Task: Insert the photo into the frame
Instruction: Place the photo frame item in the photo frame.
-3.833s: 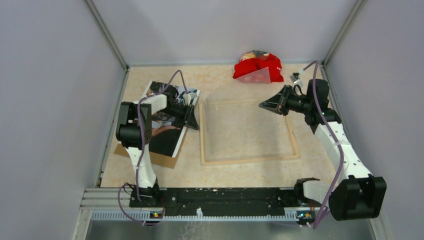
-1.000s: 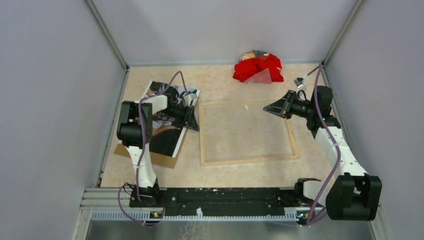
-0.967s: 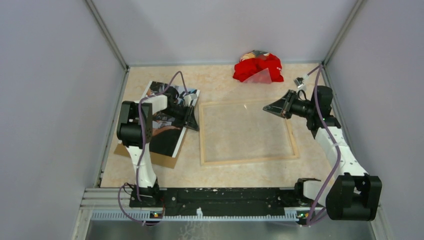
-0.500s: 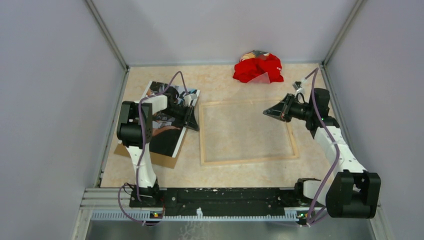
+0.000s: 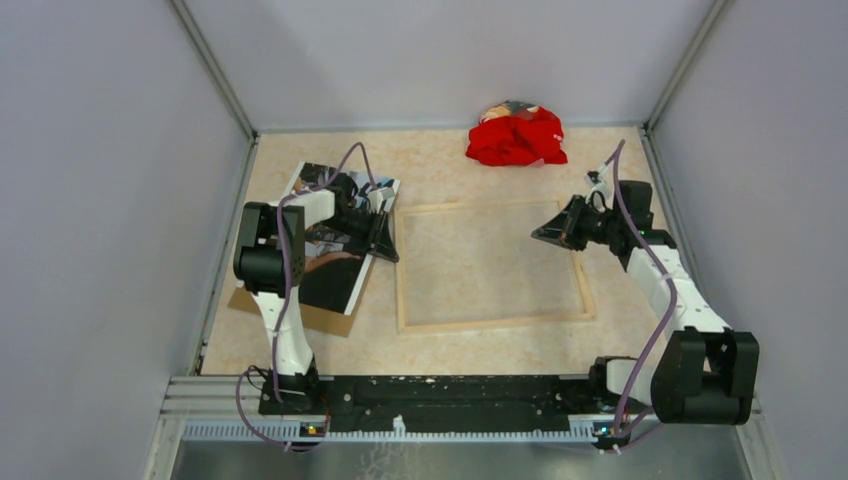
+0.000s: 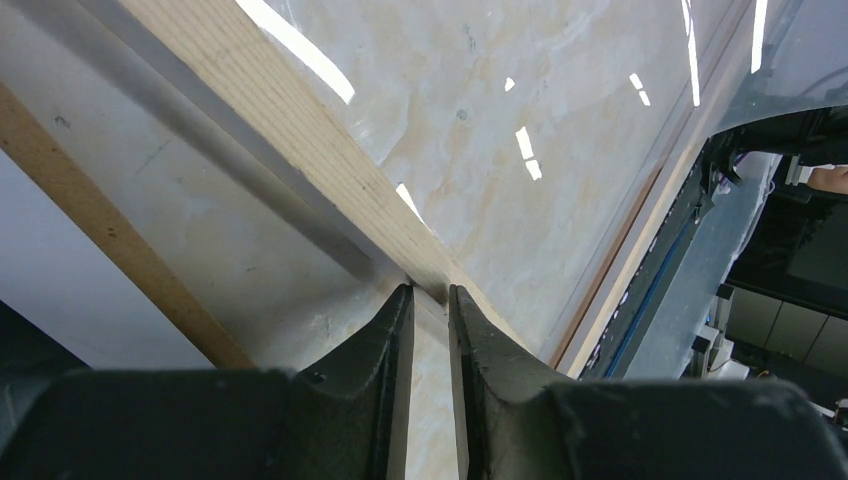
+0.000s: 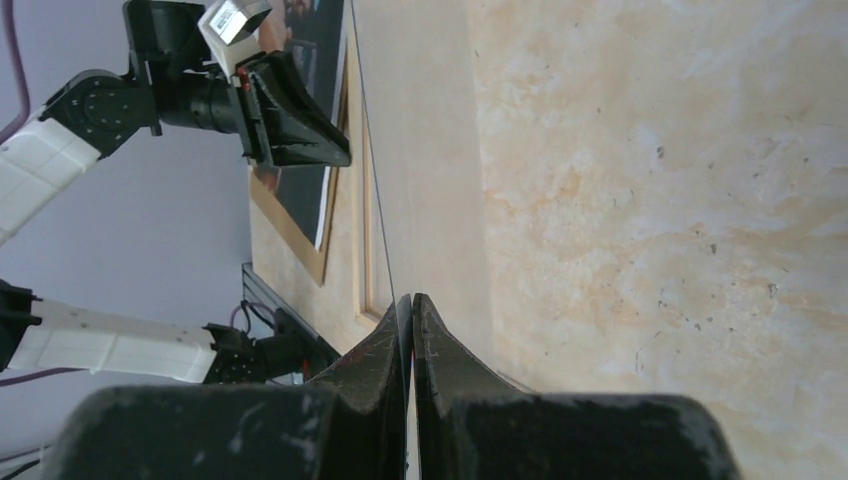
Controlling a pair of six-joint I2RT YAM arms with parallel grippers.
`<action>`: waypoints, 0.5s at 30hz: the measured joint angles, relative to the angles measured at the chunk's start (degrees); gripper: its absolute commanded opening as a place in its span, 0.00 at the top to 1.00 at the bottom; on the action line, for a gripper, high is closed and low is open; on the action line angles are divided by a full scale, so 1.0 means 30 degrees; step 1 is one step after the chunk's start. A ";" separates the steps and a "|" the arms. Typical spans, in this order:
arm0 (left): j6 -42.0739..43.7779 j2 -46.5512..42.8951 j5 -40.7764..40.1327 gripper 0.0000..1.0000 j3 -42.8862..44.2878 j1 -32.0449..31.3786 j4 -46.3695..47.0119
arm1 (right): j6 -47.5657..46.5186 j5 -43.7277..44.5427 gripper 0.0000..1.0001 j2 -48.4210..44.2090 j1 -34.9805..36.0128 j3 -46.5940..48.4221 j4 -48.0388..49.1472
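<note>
Left wrist, jaws pinching frame [image 6: 300,150] rail edge

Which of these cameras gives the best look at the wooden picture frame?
The top external view: all four rails of the frame show, lying flat. The left wrist view shows only close stretches of two wooden rails; the right wrist view, just a thin edge-on sliver.

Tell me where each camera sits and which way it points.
Top external: above, behind the bases, looking down on the table; left arm and right arm show.
Left wrist: on that arm, past its jaws along the frame rail and clear pane.
Right wrist: on that arm, past its jaws leftward along the pane's edge; left gripper shows.
Shared: both wrist views show frame and pane.
</note>
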 measured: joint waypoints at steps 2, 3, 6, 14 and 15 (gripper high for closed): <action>0.0000 0.0000 -0.0007 0.75 0.0000 0.0000 0.0000 | -0.0233 0.0277 0.99 0.0153 0.0000 0.0015 -0.0240; 0.0000 0.0000 -0.0007 0.75 0.0000 0.0000 0.0000 | -0.0342 0.0401 0.97 0.0248 0.0000 0.0029 -0.0379; 0.0000 0.0000 0.0000 0.75 0.0000 0.0000 0.0000 | -0.0794 0.0976 0.90 0.0605 0.0000 0.0270 -0.0976; 0.0000 0.0000 0.0000 0.75 0.0000 0.0000 0.0007 | -0.2237 0.2892 0.67 0.0947 0.0066 0.0896 -0.2783; 0.0000 0.0000 0.0000 0.75 0.0000 0.0000 0.0000 | -0.2361 0.3104 0.63 0.0998 0.0095 0.0940 -0.2973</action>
